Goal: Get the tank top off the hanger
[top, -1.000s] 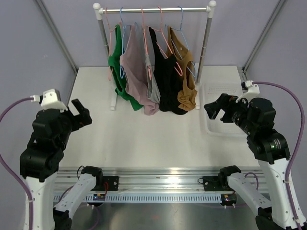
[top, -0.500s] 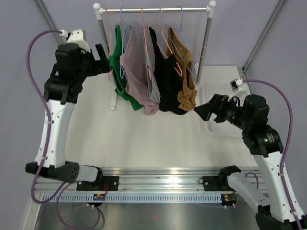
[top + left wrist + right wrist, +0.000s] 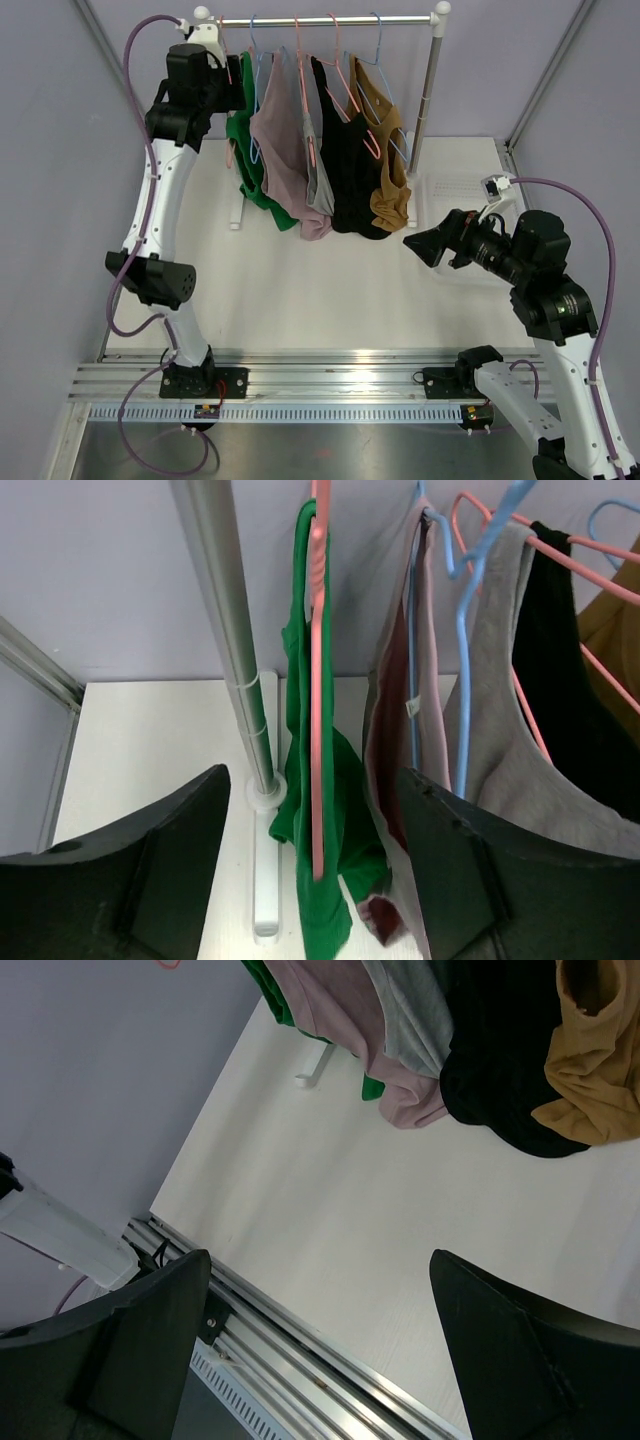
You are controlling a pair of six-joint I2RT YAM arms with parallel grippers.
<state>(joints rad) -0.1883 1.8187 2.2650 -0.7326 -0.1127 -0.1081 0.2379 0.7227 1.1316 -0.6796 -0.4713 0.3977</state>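
Several tank tops hang on hangers from a rack (image 3: pixel 325 19): green (image 3: pixel 243 140), mauve (image 3: pixel 280 140), grey (image 3: pixel 318 185), black (image 3: pixel 345 170) and brown (image 3: pixel 388 170). My left gripper (image 3: pixel 230 85) is raised beside the rack's left post, open and empty. In the left wrist view it (image 3: pixel 312 780) frames the pink hanger (image 3: pixel 318 680) carrying the green top (image 3: pixel 345 780), without touching it. My right gripper (image 3: pixel 425 245) is open and empty, raised to the right of the brown top. In the right wrist view it (image 3: pixel 320 1260) faces bare table below the hems (image 3: pixel 500 1070).
The rack's left post (image 3: pixel 235 680) stands just left of the green top, on a white foot (image 3: pixel 262 880). A white tray (image 3: pixel 460 200) lies at the right of the table, behind my right arm. An aluminium rail (image 3: pixel 330 385) runs along the near edge.
My left arm has swung up from low at the left to the rack's top left corner. My right gripper has moved slightly left toward the hanging tops.
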